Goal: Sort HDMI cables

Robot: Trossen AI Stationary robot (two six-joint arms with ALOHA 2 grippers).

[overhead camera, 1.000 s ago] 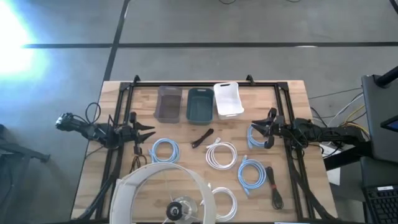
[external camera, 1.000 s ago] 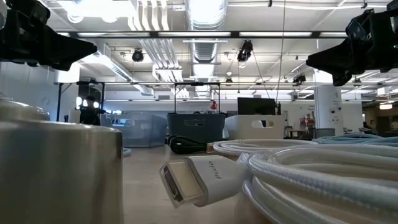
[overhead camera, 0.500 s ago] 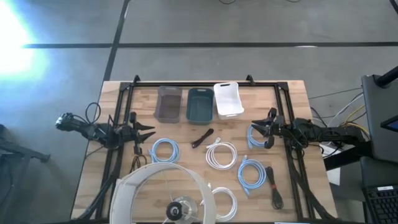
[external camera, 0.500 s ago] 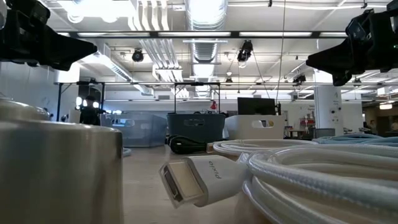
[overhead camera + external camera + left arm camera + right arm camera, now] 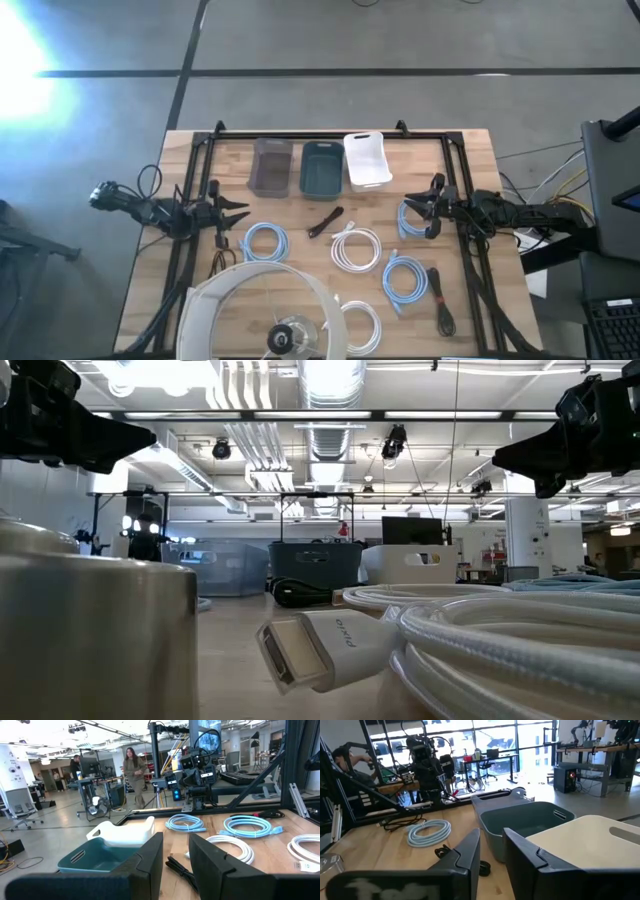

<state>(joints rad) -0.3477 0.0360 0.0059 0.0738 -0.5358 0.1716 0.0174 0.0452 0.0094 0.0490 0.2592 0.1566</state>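
Note:
The HDMI cables lie flat as separate small coils on the wooden table (image 5: 200, 300). There are light blue coils (image 5: 266, 241) (image 5: 405, 277) (image 5: 412, 215), white coils (image 5: 356, 248) (image 5: 360, 325) and black bundles (image 5: 324, 221) (image 5: 441, 300). In the low view a white coil's plug (image 5: 300, 648) fills the foreground. My left gripper (image 5: 238, 213) (image 5: 175, 840) hovers level at the table's left side, open and empty. At the table's right side my right gripper (image 5: 422, 207) (image 5: 491, 834) hovers level over a light blue coil, open and empty.
Three small bins stand in a row at the far edge: a grey one (image 5: 271, 165), a teal one (image 5: 322, 167) and a white one (image 5: 366, 160). A white ring-shaped object (image 5: 262, 310) sits at the near edge. A black frame (image 5: 330, 134) borders the table. People stand in the room beyond (image 5: 132, 770).

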